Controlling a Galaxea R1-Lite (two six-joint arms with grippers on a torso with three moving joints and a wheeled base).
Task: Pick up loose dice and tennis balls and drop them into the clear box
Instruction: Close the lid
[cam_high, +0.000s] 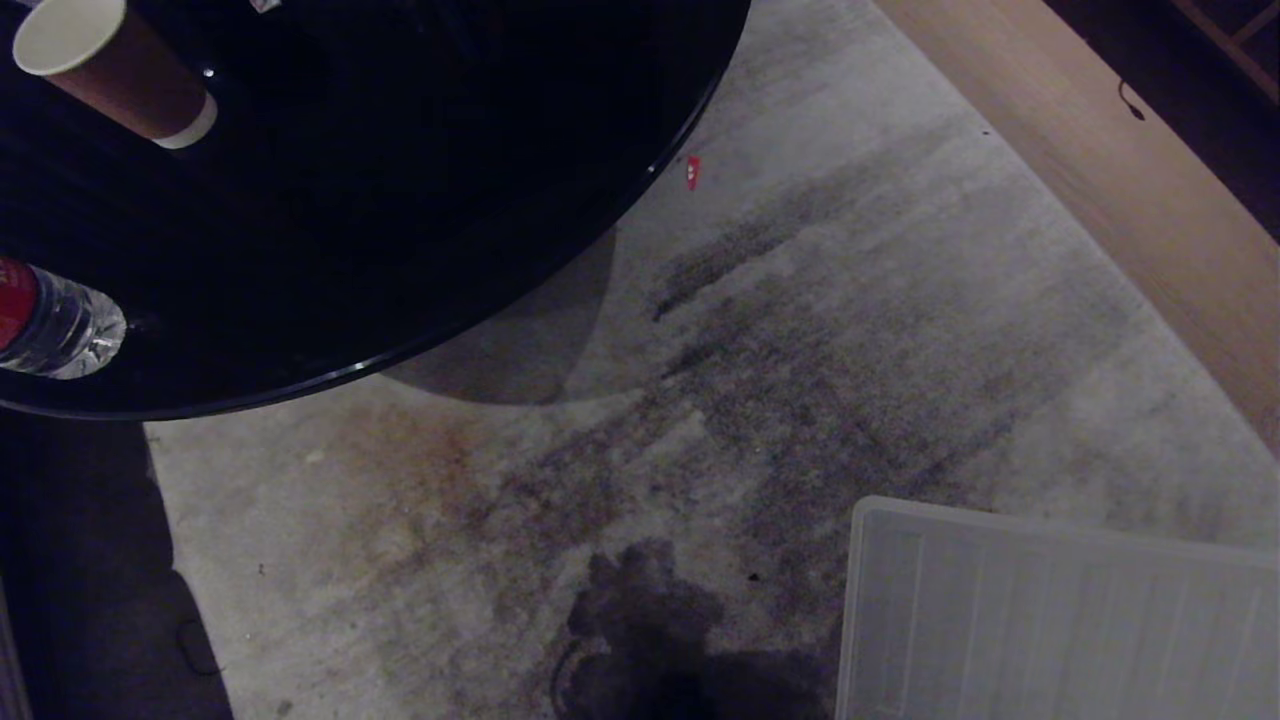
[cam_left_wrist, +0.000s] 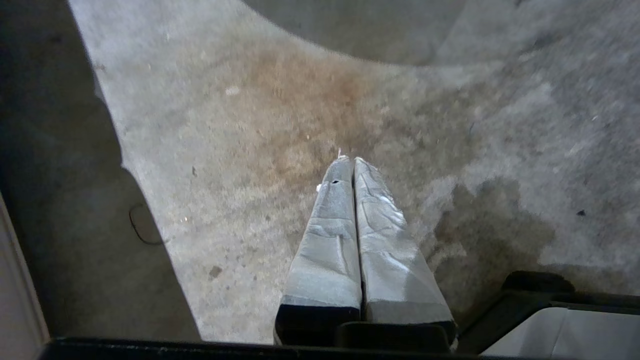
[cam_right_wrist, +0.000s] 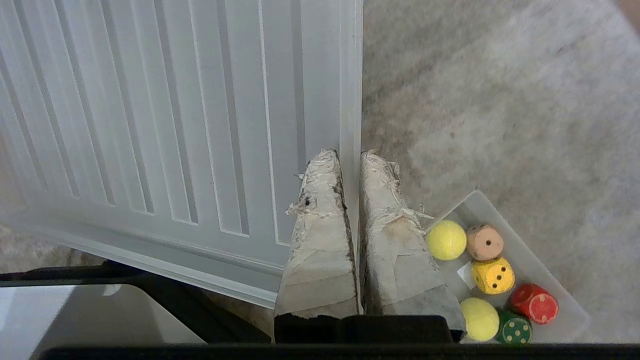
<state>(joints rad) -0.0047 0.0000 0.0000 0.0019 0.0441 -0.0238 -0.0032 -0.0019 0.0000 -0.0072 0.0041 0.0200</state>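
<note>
1. Looking into the clear box (cam_right_wrist: 545, 280) through the right wrist view, we see two tennis balls (cam_right_wrist: 446, 240), a beige die (cam_right_wrist: 484, 242), a yellow die (cam_right_wrist: 493, 275), a red die (cam_right_wrist: 535, 303) and a green die (cam_right_wrist: 515, 331) lying together inside it on the carpet (cam_right_wrist: 500, 110).
2. The box sits just beside our right hand (cam_right_wrist: 350, 157), whose fingers are pressed narrow and hold the ribbed lid by its edge; this hand is plainly the nearer one.
3. On the hand's other side is the ribbed lid (cam_right_wrist: 150, 125), its long edge running between the fingers.
4. Our left hand (cam_left_wrist: 348, 161), closed and empty, hangs over stained carpet, well apart from the box.
5. We judge no loose pieces remain in view.
6. On the black tabletop (cam_high: 400, 200) stand a paper cup (cam_high: 110, 70) and a bottle (cam_high: 55, 325); its red label is unreadable.
</note>
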